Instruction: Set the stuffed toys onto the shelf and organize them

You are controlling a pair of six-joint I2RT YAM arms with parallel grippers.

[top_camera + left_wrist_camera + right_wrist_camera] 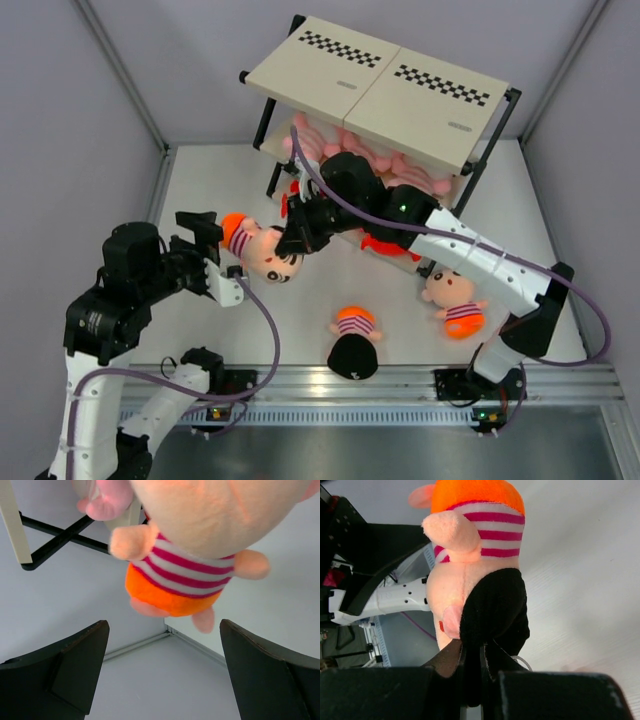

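Note:
A boy doll (258, 245) with a striped shirt and orange shorts hangs in the air between the arms. My right gripper (296, 238) is shut on its black hair (495, 605), and the right wrist view shows the jaws (480, 650) pinching the hair. My left gripper (207, 250) is open just left of the doll, its shorts (170, 592) above the spread fingers (75, 660) without touching. Two more boy dolls lie on the table, one face down (354, 342) and one at the right (455, 301). Pink plush animals (370, 155) fill the shelf's (380, 85) middle board.
Something orange-red (385, 245) lies partly hidden under the right arm by the shelf's foot. The shelf's black cross frame (55, 537) and a pink plush (107, 500) show in the left wrist view. Grey walls close in the table on three sides.

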